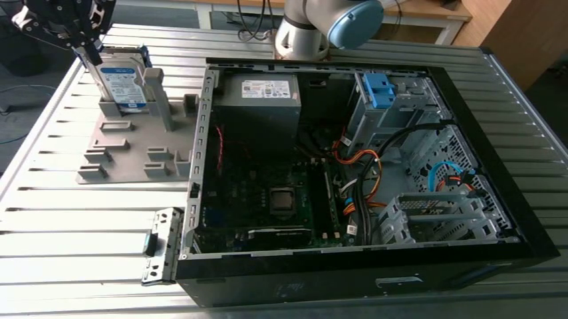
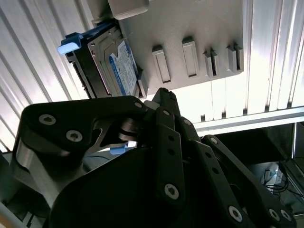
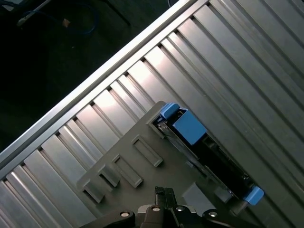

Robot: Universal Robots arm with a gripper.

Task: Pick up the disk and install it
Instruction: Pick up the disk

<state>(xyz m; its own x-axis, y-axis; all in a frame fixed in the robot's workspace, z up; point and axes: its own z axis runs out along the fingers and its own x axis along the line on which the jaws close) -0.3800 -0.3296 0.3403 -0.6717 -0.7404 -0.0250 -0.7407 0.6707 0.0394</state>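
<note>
Cut off at the exterior view's far left, my gripper (image 1: 90, 53) hangs over the upright disk (image 1: 122, 83); it's shut and holds nothing.

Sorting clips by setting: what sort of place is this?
Likely a robotics lab workbench: a ribbed aluminium table carries an open black computer case and a grey slotted holder with the blue-framed silver disk standing in it, a grey robot arm behind.
</note>
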